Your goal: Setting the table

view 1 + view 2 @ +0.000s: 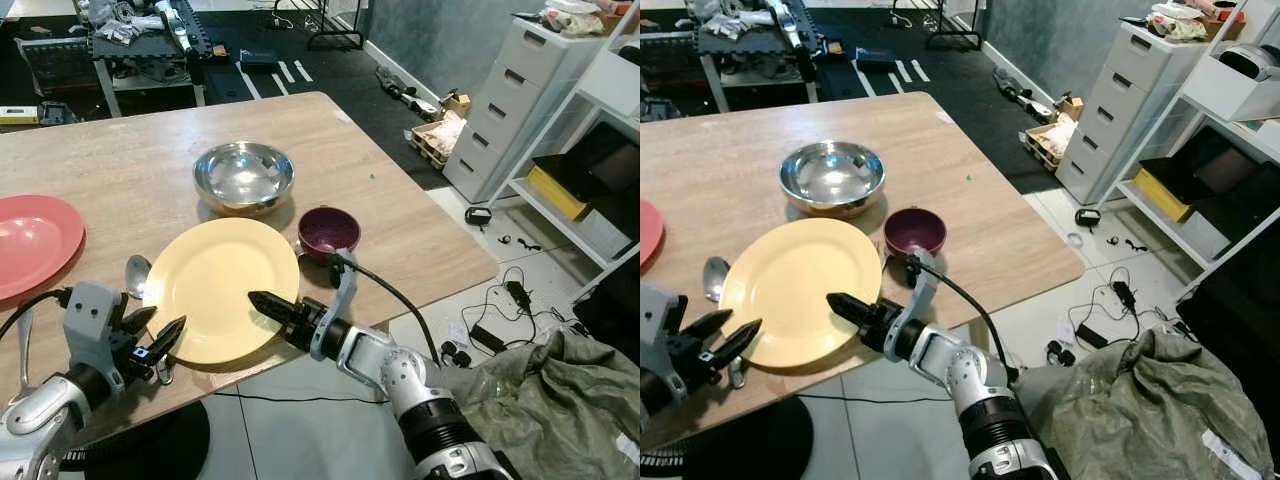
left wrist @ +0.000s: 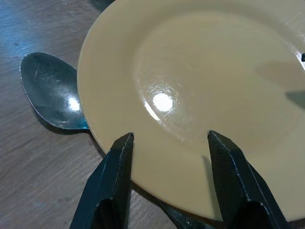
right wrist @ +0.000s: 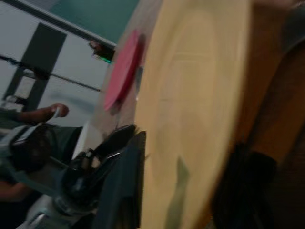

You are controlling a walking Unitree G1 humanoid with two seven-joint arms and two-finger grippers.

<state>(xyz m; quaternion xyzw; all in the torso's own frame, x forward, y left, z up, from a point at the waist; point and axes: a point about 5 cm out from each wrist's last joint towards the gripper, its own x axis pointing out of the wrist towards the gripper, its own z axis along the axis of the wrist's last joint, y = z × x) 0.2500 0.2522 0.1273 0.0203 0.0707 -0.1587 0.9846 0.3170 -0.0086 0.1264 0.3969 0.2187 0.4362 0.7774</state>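
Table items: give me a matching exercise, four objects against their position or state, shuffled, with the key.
Column 1:
1. yellow plate
2. steel bowl
3. maroon bowl
4. spoon

Column 2:
A. tucked partly under the yellow plate's left rim
B. at the near table edge, between the left gripper and right gripper
C. just right of the yellow plate
D. behind the yellow plate, toward the table's middle

Pairs: 1-B, 2-D, 3-C, 4-A
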